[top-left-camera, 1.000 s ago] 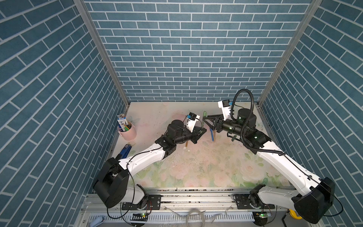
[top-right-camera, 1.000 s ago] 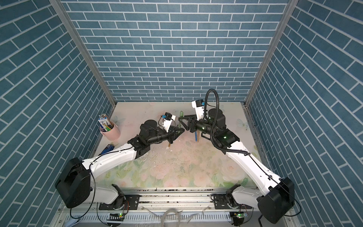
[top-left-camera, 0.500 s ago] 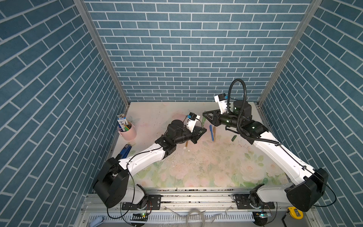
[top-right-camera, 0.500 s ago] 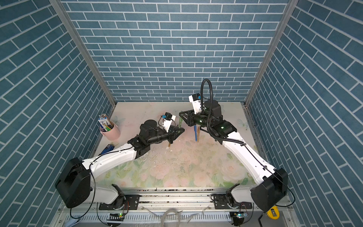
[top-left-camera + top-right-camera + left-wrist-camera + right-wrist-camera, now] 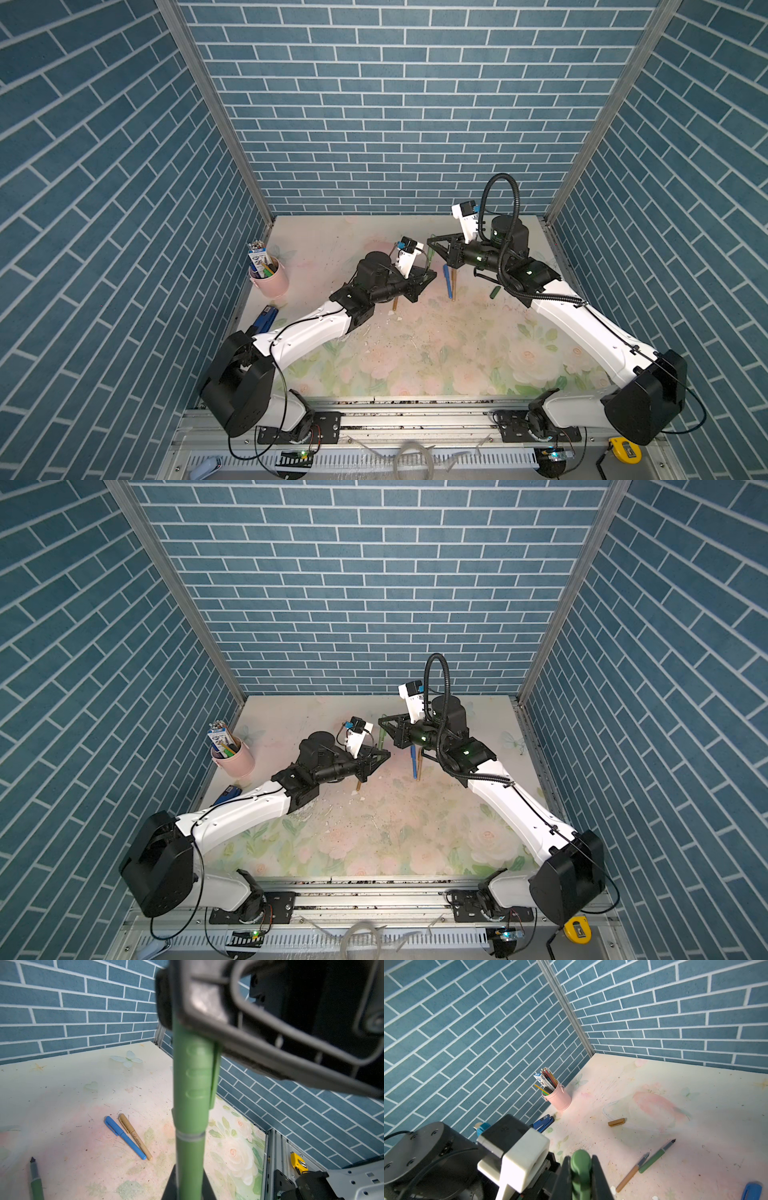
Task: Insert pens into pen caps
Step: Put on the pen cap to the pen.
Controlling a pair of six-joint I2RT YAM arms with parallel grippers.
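Two robot arms meet above the middle of a floral table [image 5: 415, 353]. The left claw [image 5: 429, 277] is closed on the barrel of a light green pen [image 5: 189, 1159] and holds it clear of the table. The right claw [image 5: 431, 247] is closed on the far end of the green cap [image 5: 193, 1076], which sits over the pen's tip. In the left wrist view the cap's clip shows, and a pale ring marks where cap meets barrel. Whether the cap is pushed fully home cannot be told.

On the table, a blue capped pen [image 5: 126, 1139] and a golden capped pen [image 5: 136, 1137] lie side by side. A second green pen [image 5: 657, 1156] and a golden pen [image 5: 632, 1172], both with bare tips, lie near each other. A golden cap [image 5: 616, 1122] lies well apart from them, and a spare green cap [image 5: 494, 292] lies beside the right arm.

The step in hand appears to be capping the third of five pens. The next move likely calls for a straight push along the pen's length with both grips firm. One claw would then let go so the pen can be laid down.
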